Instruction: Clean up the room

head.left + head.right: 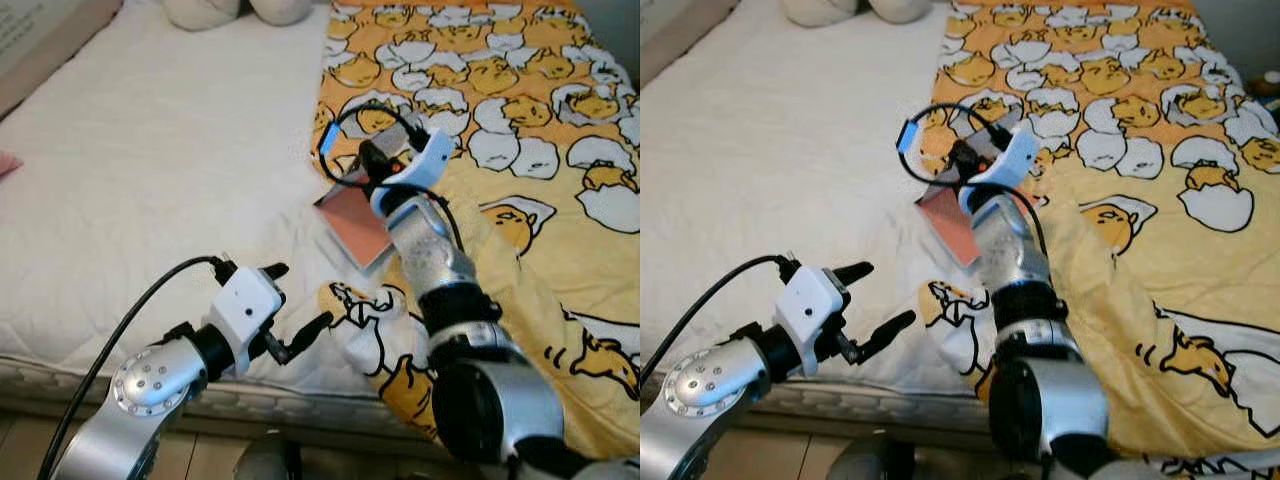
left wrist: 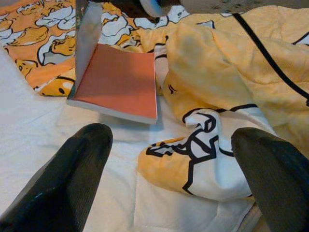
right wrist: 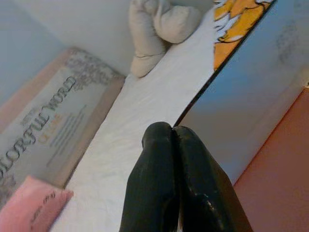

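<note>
Left eye view: a bed (image 1: pixel 150 180) with a white quilted mattress cover takes up the left and centre of the frame. An orange-and-white blanket printed with egg characters (image 1: pixel 520 110) covers the right side, its lower edge bunched near the bottom centre. A thin book with an orange inner page (image 1: pixel 360 225) lies half open just right of centre, at the seam between bare mattress and blanket. The right end effector (image 1: pixel 372 165) is at the book's upper edge, its silver arm rising from the lower right. The left end effector (image 1: pixel 298 305) hovers over the mattress edge at lower centre-left, released, fingers spread. Two pale stuffed shapes (image 1: pixel 235 10) sit at the top edge.

Right eye view: the same layout, shifted left. The left end effector's black fingers (image 1: pixel 885 333) point toward the folded blanket corner.

Left wrist view: the book sits in the upper left, one cover lifted upright and the orange page flat on the mattress. The bunched blanket lies just beside it to the right. Two black fingers (image 2: pixel 72 179) stand wide apart at the bottom corners.

Right wrist view: the right end effector's fingers (image 3: pixel 149 193) are clenched together, touching the book's pale blue cover (image 3: pixel 256 96) at its edge; whether they pinch it cannot be told. A printed headboard panel (image 3: pixel 53 121) fills the left, with a pink object (image 3: pixel 29 208) in the lower left corner.
</note>
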Robot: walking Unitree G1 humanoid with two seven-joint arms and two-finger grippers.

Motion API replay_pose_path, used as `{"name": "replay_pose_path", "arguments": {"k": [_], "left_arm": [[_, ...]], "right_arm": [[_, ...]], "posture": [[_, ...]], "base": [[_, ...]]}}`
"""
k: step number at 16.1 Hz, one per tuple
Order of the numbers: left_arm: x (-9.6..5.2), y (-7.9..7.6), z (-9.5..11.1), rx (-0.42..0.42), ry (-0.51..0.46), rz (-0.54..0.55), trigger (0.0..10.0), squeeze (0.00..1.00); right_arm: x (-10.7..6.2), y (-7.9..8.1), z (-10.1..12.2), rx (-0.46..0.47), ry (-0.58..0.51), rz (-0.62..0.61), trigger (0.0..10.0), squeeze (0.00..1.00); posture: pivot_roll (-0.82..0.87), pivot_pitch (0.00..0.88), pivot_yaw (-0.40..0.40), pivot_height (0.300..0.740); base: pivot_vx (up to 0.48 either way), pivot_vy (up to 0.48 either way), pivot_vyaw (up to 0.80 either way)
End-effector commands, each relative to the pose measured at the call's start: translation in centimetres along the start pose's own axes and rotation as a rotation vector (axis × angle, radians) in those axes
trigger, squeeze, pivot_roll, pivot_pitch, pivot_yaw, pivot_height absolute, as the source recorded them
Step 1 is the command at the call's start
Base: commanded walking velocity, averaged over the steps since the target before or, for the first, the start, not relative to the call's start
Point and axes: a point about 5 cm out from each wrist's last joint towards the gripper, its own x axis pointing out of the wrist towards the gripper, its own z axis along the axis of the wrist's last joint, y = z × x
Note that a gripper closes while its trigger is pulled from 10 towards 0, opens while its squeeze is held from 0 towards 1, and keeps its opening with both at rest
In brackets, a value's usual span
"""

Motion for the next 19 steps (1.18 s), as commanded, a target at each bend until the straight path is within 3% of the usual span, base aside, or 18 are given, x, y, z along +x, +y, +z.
{"name": "replay_pose_path", "arguments": {"k": [1,6,10,11,12,13,16,17,19], "left_arm": [[0.1,0.1,-0.2,0.002,0.007,0.006,10.0,0.00],[0.0,0.3,-0.9,-0.001,0.034,0.028,10.0,0.00],[-0.1,0.5,-1.1,0.001,0.042,0.043,10.0,0.00],[0.1,0.5,-1.1,0.005,0.042,0.047,10.0,0.00],[0.2,0.5,-1.2,0.009,0.042,0.050,10.0,0.00],[0.2,0.6,-1.2,0.011,0.042,0.055,10.0,0.00],[0.7,1.9,-1.6,-0.057,0.044,0.171,10.0,0.00],[0.8,2.1,-1.7,-0.065,0.041,0.197,10.0,0.00],[0.9,3.0,-1.5,-0.179,0.002,0.316,10.0,0.00]], "right_arm": [[-1.4,5.7,-7.6,0.233,0.151,0.097,0.0,0.00],[-5.6,5.1,-10.1,0.192,0.387,0.227,0.0,0.00],[-6.9,3.8,-9.8,0.097,0.420,0.214,0.0,0.00],[-7.1,2.4,-10.1,-0.043,0.416,0.133,3.7,0.46],[-6.9,1.5,-10.0,-0.141,0.382,0.082,10.0,1.00],[-6.9,1.1,-9.9,-0.183,0.368,0.062,10.0,1.00],[-7.2,-0.5,-7.1,-0.531,0.131,-0.024,10.0,1.00],[-7.5,-0.9,-6.7,-0.564,0.102,-0.048,10.0,1.00],[-9.8,-3.7,-4.8,-0.605,-0.008,-0.209,10.0,1.00]], "posture": [[0.20,0.088,0.051,0.740],[0.19,0.068,0.038,0.740],[0.19,0.061,0.031,0.740],[0.19,0.058,0.030,0.740],[0.18,0.056,0.029,0.740],[0.18,0.055,0.028,0.740],[0.18,0.055,0.027,0.740],[0.18,0.053,0.017,0.740],[0.17,0.051,0.012,0.740]], "base": [[0.000,0.000,0.00],[0.000,0.000,0.00],[0.000,0.000,0.00],[0.000,0.000,0.00],[0.000,0.000,0.00],[0.000,0.000,0.00],[0.000,0.000,0.00],[0.000,0.000,0.00],[0.000,0.000,0.00]]}}
